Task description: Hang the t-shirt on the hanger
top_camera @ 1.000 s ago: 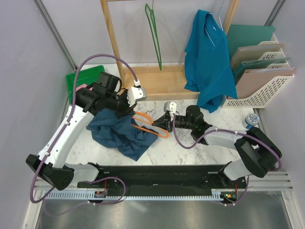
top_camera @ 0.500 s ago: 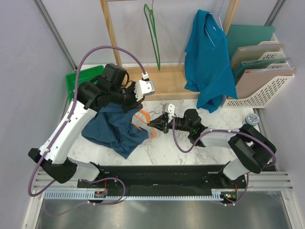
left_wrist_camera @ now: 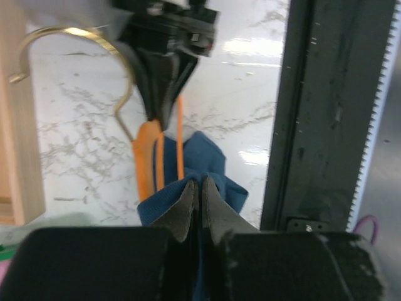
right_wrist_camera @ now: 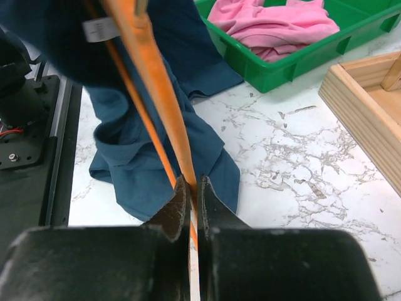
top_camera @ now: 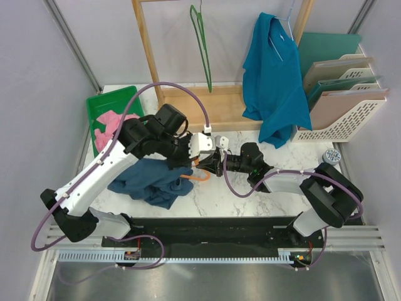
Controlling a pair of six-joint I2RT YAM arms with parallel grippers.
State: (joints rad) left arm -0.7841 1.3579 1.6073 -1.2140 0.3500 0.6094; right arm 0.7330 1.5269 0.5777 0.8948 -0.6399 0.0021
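The navy t-shirt (top_camera: 149, 182) lies bunched on the marble left of centre, one part lifted. My left gripper (top_camera: 190, 161) is shut on a fold of the t-shirt (left_wrist_camera: 188, 194). Orange bars of the hanger (left_wrist_camera: 148, 157) run into that cloth, and its gold hook (left_wrist_camera: 75, 34) curves away at the top left of the left wrist view. My right gripper (top_camera: 207, 164) faces the left one, almost touching it. In the right wrist view my right gripper (right_wrist_camera: 193, 185) is shut on the hanger (right_wrist_camera: 164, 94), whose bars pass up into the t-shirt (right_wrist_camera: 156, 157). Only a short orange piece of the hanger (top_camera: 188, 177) shows from above.
A green bin (top_camera: 100, 106) with a pink garment (top_camera: 109, 120) sits at the back left. A wooden rack (top_camera: 213, 106) carries a green hanger (top_camera: 202, 44) and a teal shirt (top_camera: 272, 81). A white file rack (top_camera: 341, 100) stands at the right.
My left arm swung right and toward the centre, dragging the t-shirt's lifted part over the hanger toward my right gripper. The pink garment in the bin came into view. The right gripper barely moved.
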